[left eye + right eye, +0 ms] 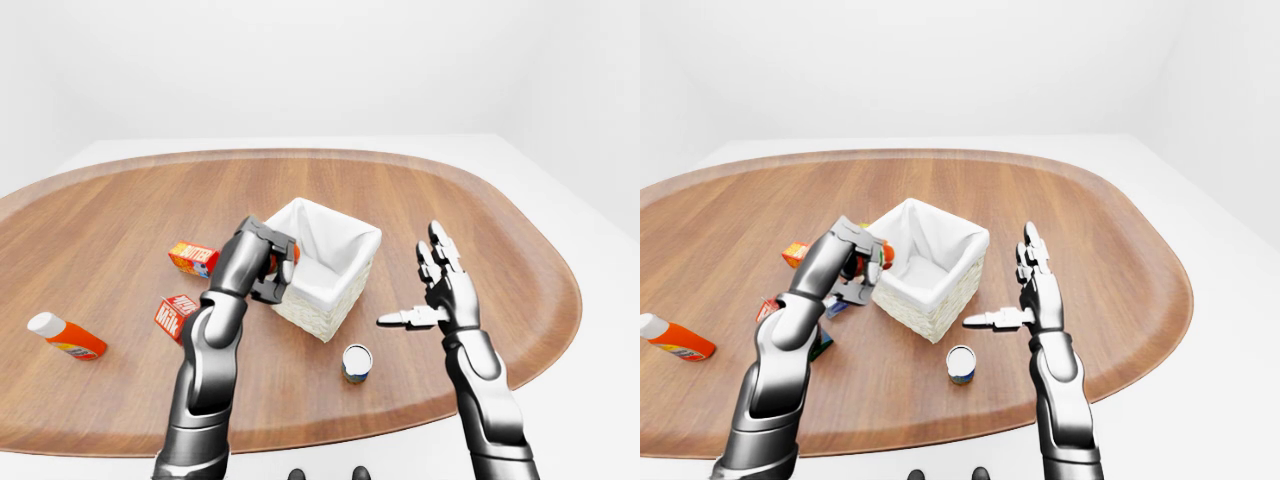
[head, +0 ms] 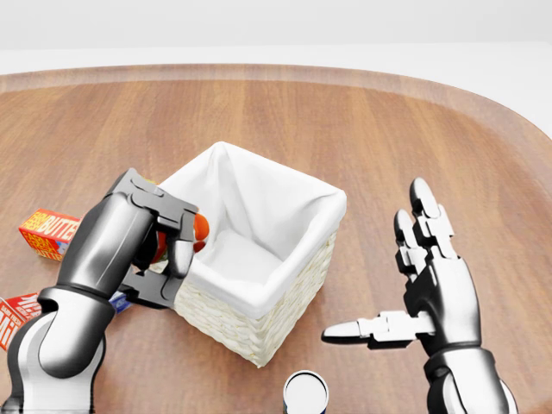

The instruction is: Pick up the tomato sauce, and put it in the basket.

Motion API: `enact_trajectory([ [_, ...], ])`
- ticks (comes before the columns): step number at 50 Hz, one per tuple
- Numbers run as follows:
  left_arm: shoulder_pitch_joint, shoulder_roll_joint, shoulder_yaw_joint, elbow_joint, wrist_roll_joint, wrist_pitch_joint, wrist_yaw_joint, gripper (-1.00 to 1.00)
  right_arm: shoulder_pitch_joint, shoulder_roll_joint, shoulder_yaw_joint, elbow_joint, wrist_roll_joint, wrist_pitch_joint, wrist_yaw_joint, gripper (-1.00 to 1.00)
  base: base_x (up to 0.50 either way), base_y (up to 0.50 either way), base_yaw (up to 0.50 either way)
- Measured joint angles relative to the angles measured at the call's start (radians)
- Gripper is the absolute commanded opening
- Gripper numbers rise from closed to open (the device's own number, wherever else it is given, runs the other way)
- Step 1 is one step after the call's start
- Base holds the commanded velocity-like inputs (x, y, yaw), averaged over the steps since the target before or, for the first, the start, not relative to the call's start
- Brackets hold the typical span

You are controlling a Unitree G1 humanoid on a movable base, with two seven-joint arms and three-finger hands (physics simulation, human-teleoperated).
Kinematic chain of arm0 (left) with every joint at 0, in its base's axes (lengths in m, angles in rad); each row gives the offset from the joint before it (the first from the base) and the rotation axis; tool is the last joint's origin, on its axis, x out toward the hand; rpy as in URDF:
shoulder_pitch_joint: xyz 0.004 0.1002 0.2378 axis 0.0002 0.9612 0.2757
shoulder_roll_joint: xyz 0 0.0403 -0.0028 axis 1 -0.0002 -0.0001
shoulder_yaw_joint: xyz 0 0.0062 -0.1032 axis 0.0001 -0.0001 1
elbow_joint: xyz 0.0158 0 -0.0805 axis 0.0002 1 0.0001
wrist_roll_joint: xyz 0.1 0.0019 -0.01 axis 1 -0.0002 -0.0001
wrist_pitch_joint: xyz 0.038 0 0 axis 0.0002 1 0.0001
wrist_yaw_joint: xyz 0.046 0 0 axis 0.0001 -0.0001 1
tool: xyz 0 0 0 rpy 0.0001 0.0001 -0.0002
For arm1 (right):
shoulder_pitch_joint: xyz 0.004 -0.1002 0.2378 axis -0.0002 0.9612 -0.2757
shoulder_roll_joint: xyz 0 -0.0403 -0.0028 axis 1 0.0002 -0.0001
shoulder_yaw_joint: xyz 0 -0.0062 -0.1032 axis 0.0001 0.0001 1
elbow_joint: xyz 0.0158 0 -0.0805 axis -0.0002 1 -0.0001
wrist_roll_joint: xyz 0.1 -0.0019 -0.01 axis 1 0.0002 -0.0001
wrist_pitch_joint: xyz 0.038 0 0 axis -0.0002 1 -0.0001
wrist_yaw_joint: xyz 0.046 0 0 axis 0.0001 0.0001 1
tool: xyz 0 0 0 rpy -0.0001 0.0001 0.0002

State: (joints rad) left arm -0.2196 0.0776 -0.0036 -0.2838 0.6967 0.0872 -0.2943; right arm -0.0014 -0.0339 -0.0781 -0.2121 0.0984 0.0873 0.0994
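Observation:
The tomato sauce (image 2: 200, 228), a small red-orange item, is clasped in my left hand (image 2: 177, 248), whose fingers are shut round it so that only its red end shows. The hand holds it at the left rim of the basket (image 2: 289, 185), level with the white liner's edge. The basket is woven and square with a white cloth lining, and it stands mid-table with nothing visible inside. My right hand (image 2: 379, 269) hovers open to the basket's right, fingers spread upward and thumb pointing at the basket, holding nothing.
A can (image 2: 305, 392) stands below the basket near the bottom edge of the head view. Left of my arm lie a butter box (image 2: 47, 233) and a milk carton (image 2: 13, 315). An orange bottle (image 1: 62, 336) lies far left on the oval wooden table (image 1: 480, 220).

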Motion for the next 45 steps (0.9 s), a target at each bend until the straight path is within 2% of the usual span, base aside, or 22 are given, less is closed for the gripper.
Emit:
enact_trajectory([
  [16,-0.172,0.040,0.027,0.210,-0.073,0.000,-0.011,-1.00,0.001,0.000,0.000,0.005,-0.003,0.000,-0.001,1.00,0.00,0.00,0.00],
  [34,-0.347,0.061,0.026,0.477,-0.137,0.000,0.007,-1.00,-0.003,-0.001,-0.001,0.004,-0.002,0.000,-0.004,1.00,0.00,0.00,0.00],
  [45,-0.437,0.079,0.028,0.654,-0.187,0.000,-0.012,-1.00,-0.008,-0.002,-0.005,-0.002,0.004,0.000,-0.008,1.00,0.00,0.00,0.00],
])
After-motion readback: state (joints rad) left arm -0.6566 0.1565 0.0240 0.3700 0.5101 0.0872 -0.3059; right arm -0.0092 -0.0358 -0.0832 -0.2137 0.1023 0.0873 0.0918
